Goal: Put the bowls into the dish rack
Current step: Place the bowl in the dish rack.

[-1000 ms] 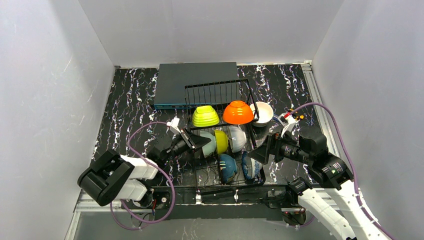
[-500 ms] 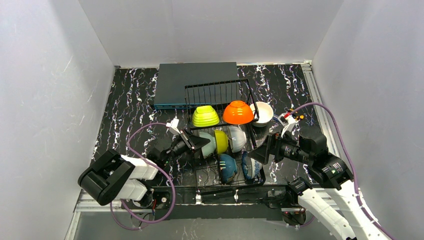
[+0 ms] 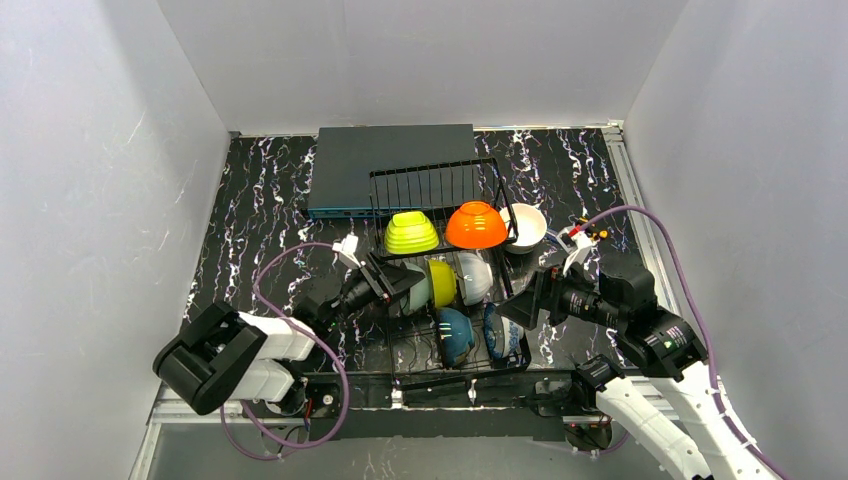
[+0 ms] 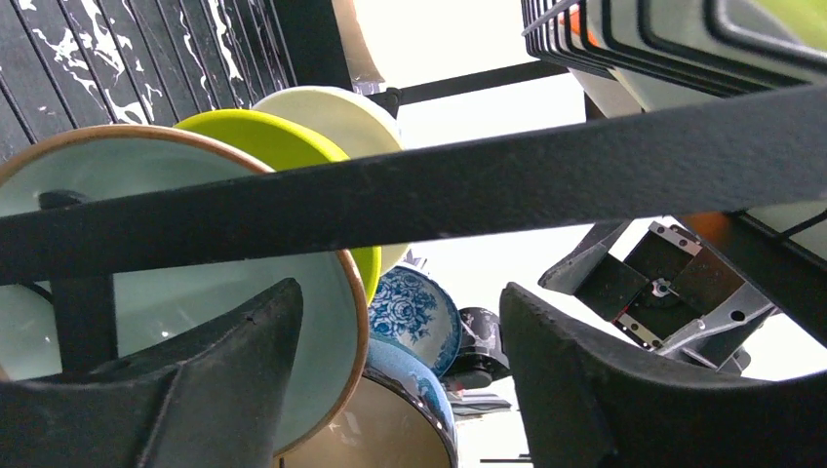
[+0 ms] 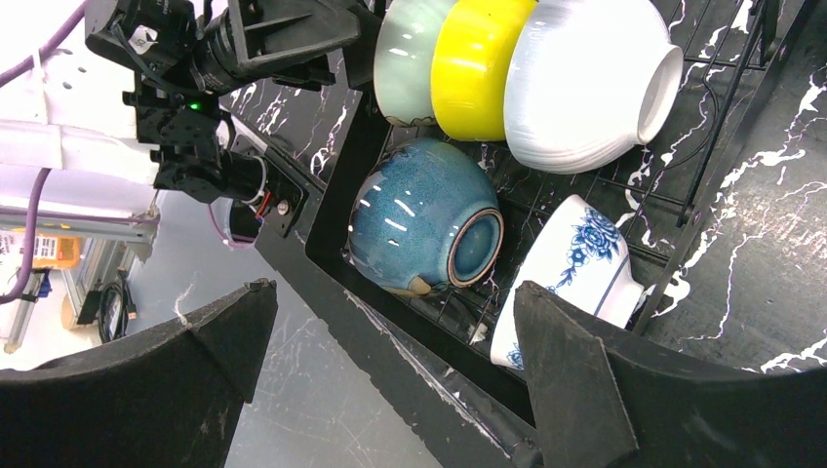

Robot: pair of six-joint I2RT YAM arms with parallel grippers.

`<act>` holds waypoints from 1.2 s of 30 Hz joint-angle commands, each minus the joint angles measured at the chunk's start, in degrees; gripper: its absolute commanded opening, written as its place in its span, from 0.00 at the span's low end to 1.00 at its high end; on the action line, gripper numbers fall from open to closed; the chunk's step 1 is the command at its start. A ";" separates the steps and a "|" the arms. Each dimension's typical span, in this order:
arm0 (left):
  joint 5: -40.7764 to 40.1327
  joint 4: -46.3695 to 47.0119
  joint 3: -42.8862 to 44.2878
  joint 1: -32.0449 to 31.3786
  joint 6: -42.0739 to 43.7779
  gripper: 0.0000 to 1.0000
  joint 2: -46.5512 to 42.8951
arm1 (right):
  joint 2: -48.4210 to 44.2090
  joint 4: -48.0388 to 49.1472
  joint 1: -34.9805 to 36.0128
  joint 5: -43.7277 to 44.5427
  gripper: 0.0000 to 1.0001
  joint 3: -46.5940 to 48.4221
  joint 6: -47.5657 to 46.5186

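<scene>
Now the left end effector (image 4: 398, 291) is reaching in at the side of the dish rack (image 4: 585, 166), its jaws standing apart and pinching nothing, with the mint bowl (image 4: 146, 171) standing on edge directly ahead of it, rim just beside one finger; whether they are touching I cannot tell. Just beyond that bowl the yellow bowl (image 4: 293, 136) and a white bowl (image 4: 341, 102) are leaning in the same row. By my reading the step is leaving the mint bowl seated between the tines, so the arm should be backing straight out along its own line, keeping the jaws wide enough to clear the rim and minding the dish rack's cross wire running close in front of the fingers; any sideways drag is risking tipping the whole row. The right end effector (image 5: 392, 288) is hanging fully wide and empty, with the teal bowl (image 5: 410, 224) and the blue-white patterned bowl (image 5: 575, 263) lying in the dish rack ahead of it, so it should be waiting clear
</scene>
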 commanded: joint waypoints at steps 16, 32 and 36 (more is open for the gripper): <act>-2.60 -25.69 -1.40 0.26 8.47 0.98 -25.70 | -0.41 1.31 0.15 0.56 0.99 -0.32 -0.93; -2.10 -58.74 2.20 0.26 18.41 0.98 -46.11 | -0.15 1.23 0.17 2.01 0.99 -1.88 -1.82; -5.89 -73.89 8.23 0.26 24.10 0.98 -48.22 | -0.04 1.04 0.21 2.61 0.99 -2.36 -2.05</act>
